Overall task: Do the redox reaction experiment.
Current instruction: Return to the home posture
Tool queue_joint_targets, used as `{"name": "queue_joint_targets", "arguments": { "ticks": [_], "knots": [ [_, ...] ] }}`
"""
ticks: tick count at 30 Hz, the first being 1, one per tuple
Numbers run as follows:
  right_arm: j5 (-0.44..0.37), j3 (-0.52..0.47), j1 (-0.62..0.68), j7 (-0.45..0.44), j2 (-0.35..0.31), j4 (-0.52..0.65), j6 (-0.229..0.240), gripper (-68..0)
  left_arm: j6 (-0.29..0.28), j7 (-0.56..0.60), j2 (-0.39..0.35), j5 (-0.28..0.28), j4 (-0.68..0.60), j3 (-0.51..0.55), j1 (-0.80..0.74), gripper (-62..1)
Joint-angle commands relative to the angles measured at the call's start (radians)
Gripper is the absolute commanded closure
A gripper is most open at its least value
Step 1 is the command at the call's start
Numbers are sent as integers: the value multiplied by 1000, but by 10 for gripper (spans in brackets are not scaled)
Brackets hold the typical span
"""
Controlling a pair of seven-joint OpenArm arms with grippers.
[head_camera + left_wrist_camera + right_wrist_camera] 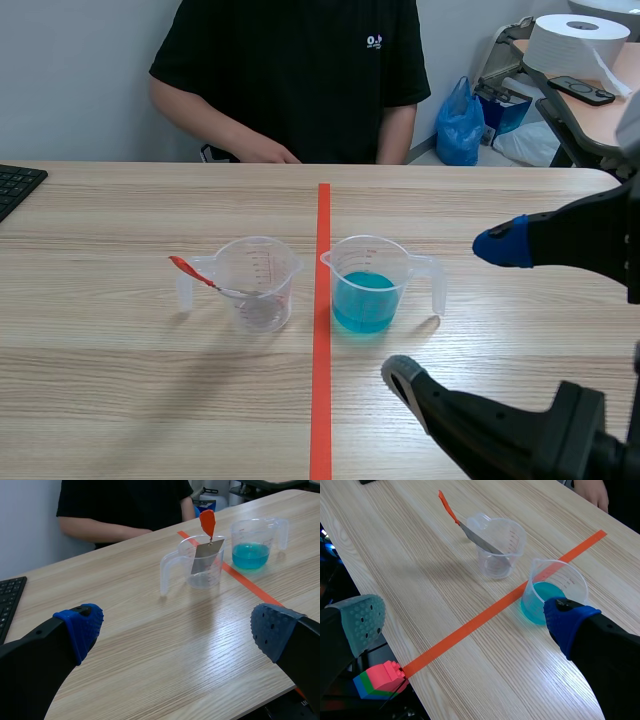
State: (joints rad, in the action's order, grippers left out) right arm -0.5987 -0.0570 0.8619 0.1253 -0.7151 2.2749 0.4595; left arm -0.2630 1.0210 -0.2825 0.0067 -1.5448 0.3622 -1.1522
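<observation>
Holding jaws spread wide on both arms, pinching nothing. Parking the left gripper (175, 630) high over bare table (150, 670) near the robot's edge, well apart from both cups and facing them. Hanging the right gripper (465, 620) above the table on the robot's side of the cup of blue liquid (555, 592), with one blue pad (567, 622) lying across that cup's near wall in the wrist view; contact not determinable.

Locating the task's things at mid-table: the clear measuring cup (258, 285) just left of the orange-red tape line (322, 400), the cup of blue liquid just right of it, near each other but apart. Noting a metal strip (204, 557) with an orange-red tab (207, 522) leaning inside the clear measuring cup, tab projecting over the rim. Noting a person (290, 70) sitting across the table and a keyboard (15, 185) at the far left.

Judging the step in hand as the approach: nothing gripped, nothing poured, strip not yet in the blue liquid. Expecting the next move to call for either closing on the tab and carrying the strip across into the blue liquid, or gripping the handle (437, 285) of the blue cup and pouring into the clear one; either way, requiring a centred grip and an upright cup to avoid tipping or spilling.
</observation>
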Motion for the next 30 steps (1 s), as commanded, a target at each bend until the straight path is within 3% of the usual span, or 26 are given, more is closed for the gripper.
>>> {"name": "queue_joint_targets", "arguments": {
  "ticks": [1, 5, 11, 17, 30],
  "knots": [
    [-6, -2, -12, -11, -5, 2, 0, -679, 2, -2, 5, -15, -12, 3, -8, -623],
    [-6, -2, -12, -11, -5, 2, 0, -679, 2, 0, 3, -41, -14, 3, 3, -615],
    [-3, -2, -12, -11, -5, 2, 0, -679, -4, 0, 2, -40, -14, 3, 42, -606],
    [-3, -2, -12, -11, -5, 2, 0, -679, -51, -52, 1, -40, -51, 3, 42, -606],
    [-3, -2, -12, -11, -5, 2, 0, -679, -55, -76, -4, -41, -133, 22, 42, -606]
  ]
}}
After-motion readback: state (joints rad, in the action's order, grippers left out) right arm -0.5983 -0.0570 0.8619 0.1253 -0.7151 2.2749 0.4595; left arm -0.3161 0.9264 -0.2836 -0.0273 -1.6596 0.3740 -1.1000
